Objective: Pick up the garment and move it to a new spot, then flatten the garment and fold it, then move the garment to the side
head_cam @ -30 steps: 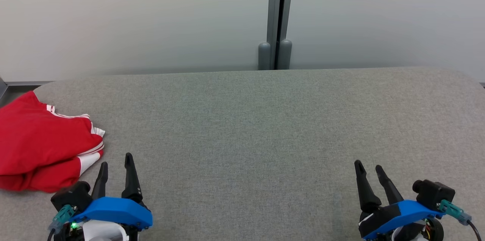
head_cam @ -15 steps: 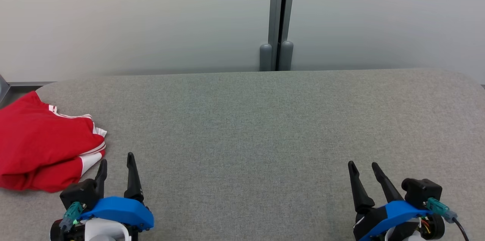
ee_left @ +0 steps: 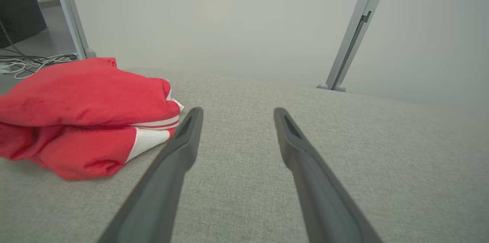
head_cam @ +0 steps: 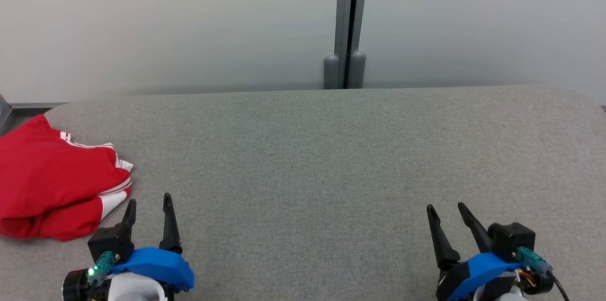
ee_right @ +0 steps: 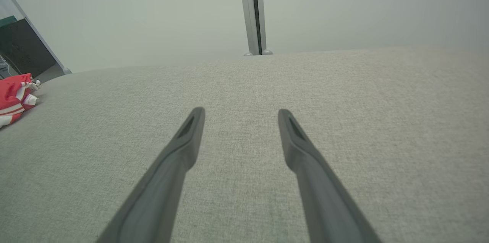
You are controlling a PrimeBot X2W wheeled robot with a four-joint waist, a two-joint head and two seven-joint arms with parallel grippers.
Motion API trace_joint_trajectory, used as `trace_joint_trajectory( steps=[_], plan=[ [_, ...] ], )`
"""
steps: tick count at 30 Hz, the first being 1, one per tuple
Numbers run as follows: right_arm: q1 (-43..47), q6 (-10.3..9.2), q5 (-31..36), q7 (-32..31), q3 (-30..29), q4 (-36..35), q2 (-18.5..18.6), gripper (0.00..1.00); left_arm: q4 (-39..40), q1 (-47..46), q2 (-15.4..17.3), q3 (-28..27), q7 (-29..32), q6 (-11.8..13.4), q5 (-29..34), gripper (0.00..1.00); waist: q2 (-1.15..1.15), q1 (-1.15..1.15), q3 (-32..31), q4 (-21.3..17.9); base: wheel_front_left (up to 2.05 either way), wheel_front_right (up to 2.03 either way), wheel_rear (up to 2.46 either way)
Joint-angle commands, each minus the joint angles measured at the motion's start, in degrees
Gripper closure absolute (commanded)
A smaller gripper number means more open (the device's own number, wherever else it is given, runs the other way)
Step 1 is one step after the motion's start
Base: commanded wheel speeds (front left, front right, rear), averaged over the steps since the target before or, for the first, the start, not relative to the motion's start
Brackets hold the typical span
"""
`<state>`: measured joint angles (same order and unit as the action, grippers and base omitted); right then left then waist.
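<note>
A red garment with white stripes lies folded in a bundle at the left edge of the grey table. In the left wrist view the garment sits just left of my fingers, apart from them. My left gripper stands open at the lower left, a short way right of the bundle, with nothing between its fingers. Over bare cloth at the lower right, my right gripper is open and empty. The right wrist view catches the garment far off at the left edge.
A grey partition post with two rounded feet stands behind the table's far edge against pale panels. Cables lie on the floor beyond the table's left end. The table's corners are rounded.
Both grippers have stayed at about the same height in the head view, the left one drifting slightly right and the right one slightly left. The garment has stayed put.
</note>
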<state>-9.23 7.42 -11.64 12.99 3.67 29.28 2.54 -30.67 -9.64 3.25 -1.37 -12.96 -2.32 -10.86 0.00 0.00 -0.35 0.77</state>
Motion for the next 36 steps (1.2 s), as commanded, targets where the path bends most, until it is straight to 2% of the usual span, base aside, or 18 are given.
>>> trace_joint_trajectory(
  steps=[1, 19, 36],
  plan=[
    [-1.1, 0.07, 1.7, 0.6, 0.2, 0.4, 0.5, 0.00, -0.5, -1.3, 0.3, -0.3, -0.6, 0.2, 1.6, 0.00, 0.00, 0.00, 0.0, 0.0, 0.00, 0.00, 0.00],
    [-1.4, 0.08, 9.6, 2.4, 0.7, 1.8, 0.5, 0.00, -3.9, -2.6, 0.7, 0.2, -2.4, 0.4, 9.0, 0.00, 0.00, 0.00, 0.0, 0.7, 0.00, 0.00, 0.00],
    [-1.3, 0.08, 9.3, 2.3, 0.1, 1.7, 0.5, 0.00, -4.4, -2.8, 0.6, -0.2, -2.3, 0.2, 8.2, 0.00, 0.00, 0.00, 0.2, 1.1, 0.00, 0.00, 0.00]
  ],
)
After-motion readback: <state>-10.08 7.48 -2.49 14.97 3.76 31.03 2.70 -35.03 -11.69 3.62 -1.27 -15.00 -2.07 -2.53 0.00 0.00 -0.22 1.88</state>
